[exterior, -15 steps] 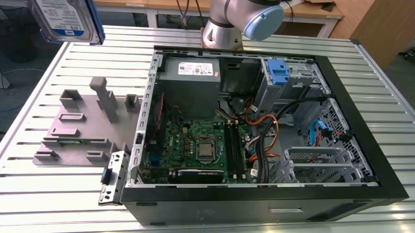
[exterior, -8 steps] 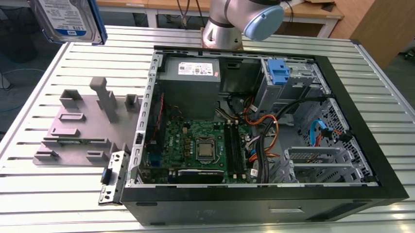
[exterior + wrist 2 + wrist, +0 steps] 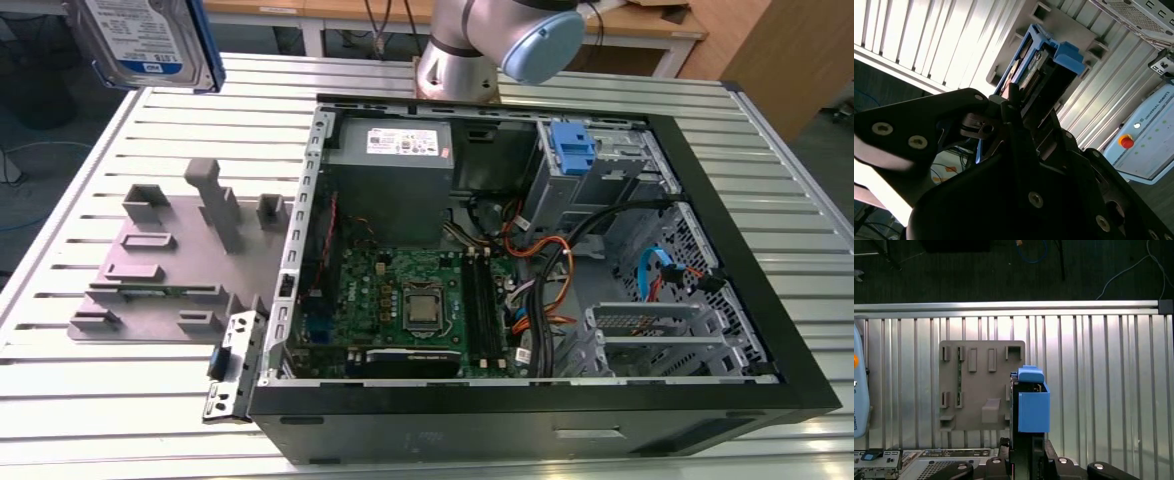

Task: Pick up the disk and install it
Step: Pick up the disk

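Observation:
The disk (image 3: 144, 42), silver with a white-and-blue label and blue side rails, hangs high above the table's far corner at the exterior view's left. In the first wrist view the disk (image 3: 1032, 404) is seen edge-on, its blue rail facing the camera, and my gripper (image 3: 1024, 442) is shut on its near end. It hangs over the table beside the grey holder plate (image 3: 979, 385). In the second wrist view the disk (image 3: 1040, 62) sticks out beyond my dark fingers (image 3: 1009, 107), which clamp it from both sides.
An open computer case (image 3: 747, 330) lies on the slatted table (image 3: 80, 400), with a motherboard (image 3: 400, 300), a grey power supply box (image 3: 394, 160) and an upright blue latch piece (image 3: 571, 150) by the drive cage. The grey holder plate (image 3: 174, 260) lies beside the case. The arm's base (image 3: 461, 55) stands behind the case.

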### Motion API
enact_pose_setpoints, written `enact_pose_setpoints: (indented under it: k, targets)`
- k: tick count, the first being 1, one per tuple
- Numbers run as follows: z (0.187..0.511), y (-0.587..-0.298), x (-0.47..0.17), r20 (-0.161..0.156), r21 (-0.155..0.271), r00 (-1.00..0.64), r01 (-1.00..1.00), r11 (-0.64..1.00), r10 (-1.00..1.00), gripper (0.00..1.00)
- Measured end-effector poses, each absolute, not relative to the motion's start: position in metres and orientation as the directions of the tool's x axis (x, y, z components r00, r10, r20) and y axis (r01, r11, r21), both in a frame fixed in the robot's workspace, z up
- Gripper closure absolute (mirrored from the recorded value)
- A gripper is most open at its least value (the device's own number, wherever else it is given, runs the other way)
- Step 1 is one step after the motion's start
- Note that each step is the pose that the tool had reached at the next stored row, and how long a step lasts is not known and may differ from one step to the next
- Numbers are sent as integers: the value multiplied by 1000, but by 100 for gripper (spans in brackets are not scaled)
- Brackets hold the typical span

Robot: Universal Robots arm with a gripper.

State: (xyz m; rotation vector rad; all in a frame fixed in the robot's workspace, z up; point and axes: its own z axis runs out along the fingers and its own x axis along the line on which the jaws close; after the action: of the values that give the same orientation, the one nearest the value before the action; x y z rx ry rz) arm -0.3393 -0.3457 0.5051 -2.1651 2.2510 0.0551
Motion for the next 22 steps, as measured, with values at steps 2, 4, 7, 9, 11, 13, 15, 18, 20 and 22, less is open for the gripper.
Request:
enact_pose_setpoints:
  k: [2,4,7,9,11,13,15,18,20,22]
  targets:
    - [505,-346,-339,-37,13,-39,-999,39,-999,65]
    - [505,-346,-338,-37,13,-39,-999,39,-999,65]
    - [505,-346,-338,-37,13,-39,-999,39,-999,65]
    - [505,-346,-336,-37,13,-39,-999,39,-999,65]
    - [505,-346,-336,-37,13,-39,-999,39,-999,65]
    - [505,-346,-335,-37,13,-39,-999,39,-999,65]
    - [505,-346,-335,-37,13,-39,-999,39,-999,65]
    - [505,-346,-333,-37,13,-39,-999,39,-999,65]
    - [505,-346,-332,-37,13,-39,-999,39,-999,65]
    - [505,-346,-332,-37,13,-39,-999,39,-999,65]
